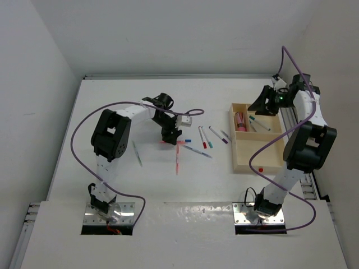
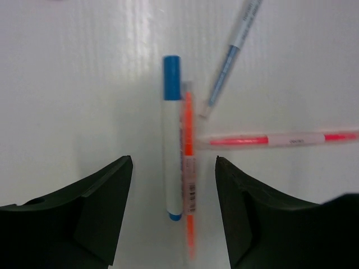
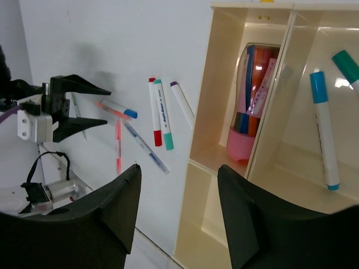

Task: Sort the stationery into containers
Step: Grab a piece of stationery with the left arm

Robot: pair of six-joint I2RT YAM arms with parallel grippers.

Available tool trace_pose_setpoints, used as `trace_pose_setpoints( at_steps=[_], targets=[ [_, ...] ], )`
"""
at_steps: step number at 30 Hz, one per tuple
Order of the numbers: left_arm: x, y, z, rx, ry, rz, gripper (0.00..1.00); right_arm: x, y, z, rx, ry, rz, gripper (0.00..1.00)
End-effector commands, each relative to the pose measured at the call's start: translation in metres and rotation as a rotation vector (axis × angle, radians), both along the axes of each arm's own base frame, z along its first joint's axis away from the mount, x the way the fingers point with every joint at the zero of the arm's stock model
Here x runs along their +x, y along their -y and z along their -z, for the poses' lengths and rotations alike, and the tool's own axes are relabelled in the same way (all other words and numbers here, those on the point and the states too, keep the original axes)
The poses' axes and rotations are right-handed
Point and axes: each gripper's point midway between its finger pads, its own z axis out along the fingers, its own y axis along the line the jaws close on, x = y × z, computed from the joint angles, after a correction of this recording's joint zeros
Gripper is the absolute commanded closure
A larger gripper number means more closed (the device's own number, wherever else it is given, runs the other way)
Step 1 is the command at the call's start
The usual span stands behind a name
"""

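Note:
My left gripper [image 2: 174, 159] stands open low over the table, its jaws either side of a white marker with a blue cap [image 2: 171, 140] and an orange pen [image 2: 189, 168] lying side by side, neither touched. A pink-red pen [image 2: 280, 139] and a blue-grey pen [image 2: 230, 56] lie just beyond. The wooden tray [image 1: 263, 156] sits at the right. My right gripper [image 3: 178, 167] hangs open and empty above its back part. One small section holds a pink-based case [image 3: 247, 143] of markers. The larger section holds a blue-capped marker [image 3: 324, 129] and a teal-capped one [image 3: 348, 64].
Between the grippers, red-capped [image 1: 202, 138], teal-capped [image 1: 207, 138] and purple-capped [image 1: 219, 135] markers lie loose on the table. A thin green pen [image 1: 137, 153] lies left of the left gripper [image 1: 171, 134]. A red dot [image 1: 260, 168] marks the tray's near rim. Purple cables loop over both arms.

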Motion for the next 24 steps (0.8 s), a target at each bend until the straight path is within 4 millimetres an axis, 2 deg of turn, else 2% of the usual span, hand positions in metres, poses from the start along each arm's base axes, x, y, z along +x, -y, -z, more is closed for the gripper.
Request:
trace_pose_setpoints(
  at_steps=[1, 4, 5, 14, 24],
  targets=[
    [0.033, 0.036, -0.048, -0.072, 0.152, -0.161, 0.34, -0.004, -0.007, -0.016, 0.003, 0.06, -0.03, 0.43],
    [0.039, 0.051, -0.049, -0.048, 0.165, -0.214, 0.42, -0.009, -0.008, -0.016, -0.003, 0.059, -0.034, 0.43],
    [0.038, 0.058, -0.048, -0.043, 0.16, -0.209, 0.43, -0.01, -0.008, -0.017, -0.009, 0.063, -0.034, 0.43],
    [0.015, 0.082, -0.028, -0.002, 0.147, -0.167, 0.47, -0.016, -0.007, -0.019, -0.036, 0.074, -0.035, 0.43],
    [0.021, 0.083, -0.004, 0.103, 0.231, -0.178, 0.52, -0.019, -0.007, -0.021, -0.052, 0.093, -0.055, 0.43]
  ],
)
